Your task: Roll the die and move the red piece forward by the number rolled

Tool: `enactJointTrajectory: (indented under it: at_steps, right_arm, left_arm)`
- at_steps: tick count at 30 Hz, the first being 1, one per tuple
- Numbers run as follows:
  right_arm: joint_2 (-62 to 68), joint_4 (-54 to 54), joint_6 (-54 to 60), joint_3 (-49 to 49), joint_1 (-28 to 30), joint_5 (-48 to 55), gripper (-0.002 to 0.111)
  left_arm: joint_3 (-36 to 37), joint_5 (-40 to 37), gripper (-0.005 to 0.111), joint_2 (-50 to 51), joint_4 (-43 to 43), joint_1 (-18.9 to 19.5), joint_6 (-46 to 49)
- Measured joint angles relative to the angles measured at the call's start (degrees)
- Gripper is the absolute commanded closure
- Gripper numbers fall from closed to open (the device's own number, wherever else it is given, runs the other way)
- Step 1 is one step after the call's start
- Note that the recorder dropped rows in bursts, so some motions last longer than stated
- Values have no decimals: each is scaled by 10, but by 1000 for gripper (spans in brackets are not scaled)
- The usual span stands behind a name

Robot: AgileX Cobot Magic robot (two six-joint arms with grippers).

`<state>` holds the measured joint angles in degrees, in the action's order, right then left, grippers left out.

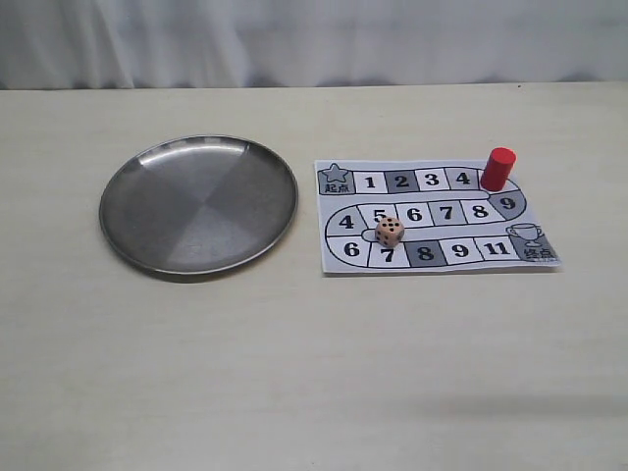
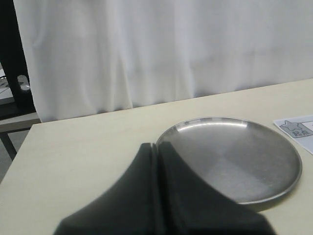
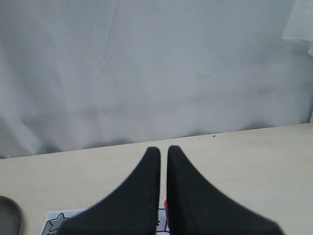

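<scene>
At the left of the pale wooden surface [image 1: 294, 373] lies a round, shallow stainless-steel plate [image 1: 196, 204] with nothing in it. The left gripper [image 2: 156, 145] hangs over the surface on the plate's near side, clenched on nothing, its dark fingers pressed together.

To the right of the plate lies the printed paper game board [image 1: 432, 196], with a star start, numbered squares and a trophy finish. The small tan wooden die with black pips [image 1: 390, 231] rests on the board, between the squares marked 5 and 7. Its top face shows several pips, but I cannot count them surely. At the board's far right corner the short red cylinder piece [image 1: 497, 169] stands upright, just past the 4 of the top row and above a 9.

The right gripper [image 3: 163, 148] hangs high on the board's near side, clenched and empty with only a slit between its fingers.

As I judge it, the die sits outside the plate and both grippers hold nothing, so no roll is under way. Whether the piece's place already reflects a roll cannot be told.
</scene>
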<state>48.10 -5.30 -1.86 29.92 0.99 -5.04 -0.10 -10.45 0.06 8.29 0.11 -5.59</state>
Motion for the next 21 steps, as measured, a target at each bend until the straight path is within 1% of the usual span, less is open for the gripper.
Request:
enactJointTrajectory:
  at_steps: [1, 5, 6, 8, 10, 14, 17, 21]
  right_arm:
    - [-51, -2, -2, -62, 0, -36, 104]
    - [-152, -5, -5, -176, 0, -95, 104]
    - [-197, -5, -5, -222, 0, -110, 104]
    - [-249, -5, -5, -273, 0, -118, 104]
    - [-275, -5, -5, -292, 0, -115, 104]
    - [-317, -6, -5, -297, 0, -60, 104]
    - [-329, -6, -5, -298, 0, -22, 104]
    - [-332, -6, -5, -298, 0, 4, 104]
  left_arm:
    - [0, 0, 107, 0, 0, 0, 0]
    - [0, 0, 107, 0, 0, 0, 0]
    - [0, 0, 107, 0, 0, 0, 0]
    - [0, 0, 107, 0, 0, 0, 0]
    - [0, 0, 107, 0, 0, 0, 0]
    - [0, 0, 107, 0, 0, 0, 0]
    - [0, 0, 107, 0, 0, 0, 0]
    - [0, 0, 107, 0, 0, 0, 0]
